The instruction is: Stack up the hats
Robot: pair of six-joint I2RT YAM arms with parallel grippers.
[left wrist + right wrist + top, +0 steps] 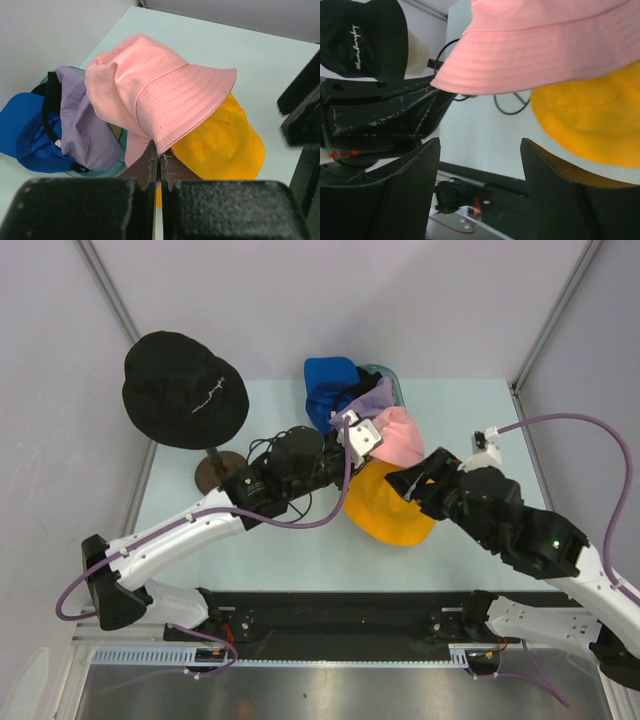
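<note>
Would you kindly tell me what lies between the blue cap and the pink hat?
A lavender hat lies there, crumpled between the blue cap and the pink hat. The left wrist view shows it most clearly.

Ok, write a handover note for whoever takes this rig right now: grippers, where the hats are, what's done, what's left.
Left gripper: shut on the brim of the pink hat, which hangs over the orange hat.
Right gripper: open, empty, next to the orange hat.
Lavender hat and blue cap: heaped at the back. Black hat: on the stand, rear left.
Done: pink over orange, not yet released. Left: let go, stack the others.
</note>
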